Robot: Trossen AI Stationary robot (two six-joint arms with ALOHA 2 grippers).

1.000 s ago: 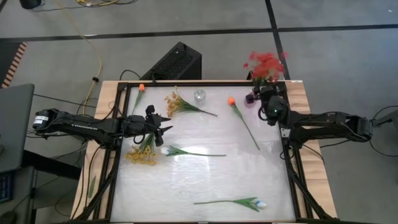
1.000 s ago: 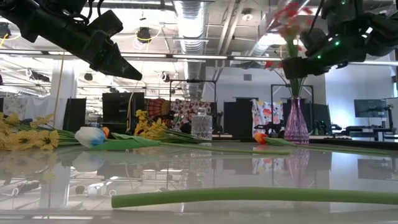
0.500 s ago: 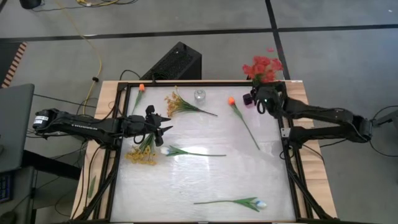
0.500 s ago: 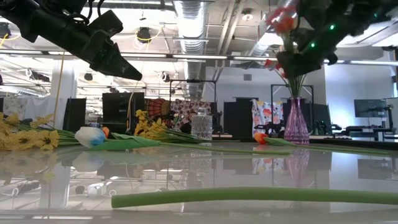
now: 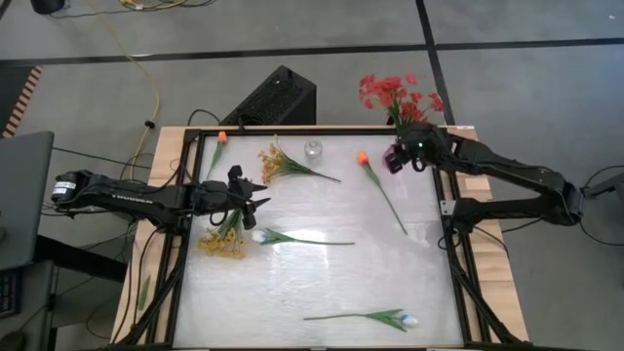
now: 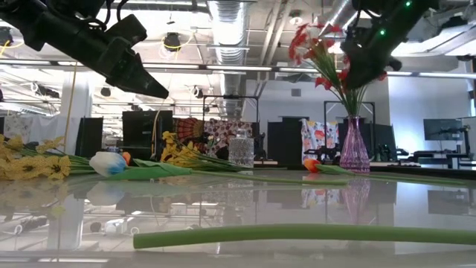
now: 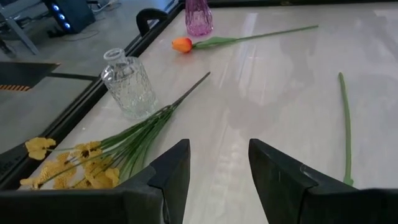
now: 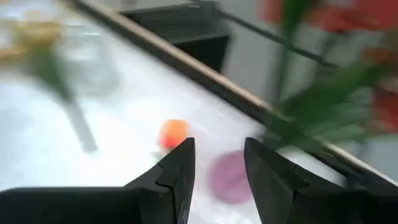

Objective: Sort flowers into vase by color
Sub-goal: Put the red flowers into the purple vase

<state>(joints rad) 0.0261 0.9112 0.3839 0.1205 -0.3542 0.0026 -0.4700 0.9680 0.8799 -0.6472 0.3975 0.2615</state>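
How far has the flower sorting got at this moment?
Done: the red flowers stand in the purple vase. In hand: nothing; the right claw is open beside that vase, the left claw open over the table's left side. Left: the glass vase is empty, and two yellow sprays, two orange tulips and two white tulips lie on the table.

Glossy white tabletop (image 5: 322,273); clear glass bottle (image 7: 129,84); translucent purple glass vase (image 6: 354,145).
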